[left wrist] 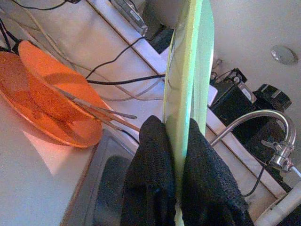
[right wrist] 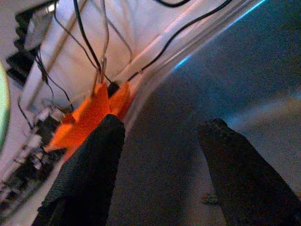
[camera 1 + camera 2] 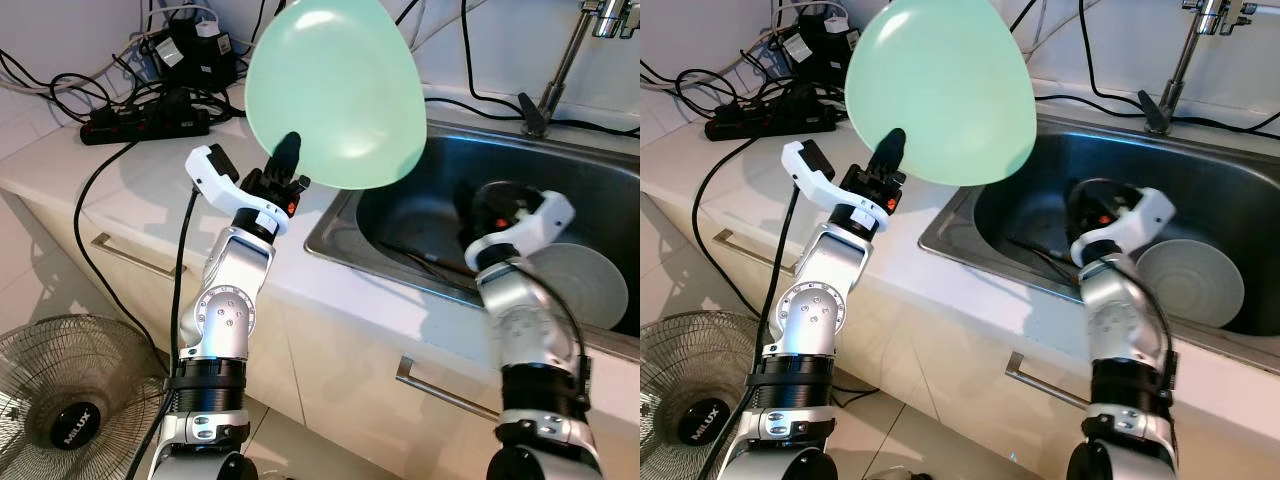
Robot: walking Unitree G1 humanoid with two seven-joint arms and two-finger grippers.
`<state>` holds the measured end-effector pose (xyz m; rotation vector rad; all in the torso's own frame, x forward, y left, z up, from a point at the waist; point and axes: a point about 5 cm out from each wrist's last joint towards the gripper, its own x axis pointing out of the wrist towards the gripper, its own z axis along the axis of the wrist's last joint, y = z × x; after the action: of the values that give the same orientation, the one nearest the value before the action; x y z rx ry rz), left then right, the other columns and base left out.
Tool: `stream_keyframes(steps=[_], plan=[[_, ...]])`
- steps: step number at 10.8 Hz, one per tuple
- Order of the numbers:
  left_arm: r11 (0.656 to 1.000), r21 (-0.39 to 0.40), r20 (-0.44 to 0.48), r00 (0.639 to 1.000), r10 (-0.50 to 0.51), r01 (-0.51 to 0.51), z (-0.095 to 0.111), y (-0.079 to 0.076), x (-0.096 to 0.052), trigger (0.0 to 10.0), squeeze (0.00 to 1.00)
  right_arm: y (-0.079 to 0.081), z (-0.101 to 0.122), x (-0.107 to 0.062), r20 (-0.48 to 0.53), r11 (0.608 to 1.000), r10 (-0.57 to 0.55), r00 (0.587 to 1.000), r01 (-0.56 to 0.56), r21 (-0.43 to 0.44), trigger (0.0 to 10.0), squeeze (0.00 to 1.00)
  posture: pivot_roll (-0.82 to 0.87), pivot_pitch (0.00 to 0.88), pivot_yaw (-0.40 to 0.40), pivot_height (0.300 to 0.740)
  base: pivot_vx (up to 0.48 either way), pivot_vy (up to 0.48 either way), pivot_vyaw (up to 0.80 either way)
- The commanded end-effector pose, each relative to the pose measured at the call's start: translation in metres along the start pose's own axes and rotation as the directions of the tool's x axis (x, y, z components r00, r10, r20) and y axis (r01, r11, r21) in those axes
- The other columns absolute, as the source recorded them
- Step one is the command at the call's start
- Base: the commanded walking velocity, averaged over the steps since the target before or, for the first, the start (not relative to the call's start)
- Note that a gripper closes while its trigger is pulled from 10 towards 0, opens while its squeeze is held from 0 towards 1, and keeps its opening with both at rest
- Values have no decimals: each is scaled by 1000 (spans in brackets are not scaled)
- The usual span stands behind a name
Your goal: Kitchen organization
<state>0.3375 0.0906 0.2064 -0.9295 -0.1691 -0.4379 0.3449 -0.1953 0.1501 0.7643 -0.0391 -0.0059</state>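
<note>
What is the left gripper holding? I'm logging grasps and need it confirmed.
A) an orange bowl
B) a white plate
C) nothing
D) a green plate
D: the left gripper is shut on the rim of the green plate, holding it up above the counter beside the sink.

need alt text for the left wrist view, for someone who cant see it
Two black fingers of the left gripper pinch the rim of a light green plate, seen edge-on. Beyond it, an orange bowl holding chopsticks sits on an orange plate beside the sink; a faucet curves opposite.
</note>
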Motion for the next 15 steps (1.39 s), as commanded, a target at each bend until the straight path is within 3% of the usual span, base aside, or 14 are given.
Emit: stream_keyframes(steps=[1,4,7,8,11,15], plan=[[997,-15,3,997,-73,73,-1,-15,6,10000,0,11,11,4,24,998,46,999,-47,38,10000,1000,21,0,97,740,0,0,0],[998,-33,-8,998,-62,62,-5,-12,6,10000,0,16,21,4,34,990,110,993,-112,87,10000,1000,21,0,98,740,0,0,0],[997,-61,-10,999,-51,50,-7,-11,6,10000,0,26,19,-2,-6,973,226,974,-225,53,10000,988,22,0,97,740,0,0,0],[994,-93,-14,998,-54,52,-8,-10,6,10000,0,27,15,-4,-21,968,247,969,-246,47,10000,0,21,0,98,740,0,0,0],[973,-224,2,998,-57,56,-9,-7,6,10000,0,29,11,-7,-46,961,274,961,-272,42,10000,0,23,0,95,740,0,0,0],[964,-250,-67,991,-113,93,-22,-12,5,10000,0,36,8,-9,-56,948,315,947,-311,65,10000,0,24,0,95,740,0,0,0]])
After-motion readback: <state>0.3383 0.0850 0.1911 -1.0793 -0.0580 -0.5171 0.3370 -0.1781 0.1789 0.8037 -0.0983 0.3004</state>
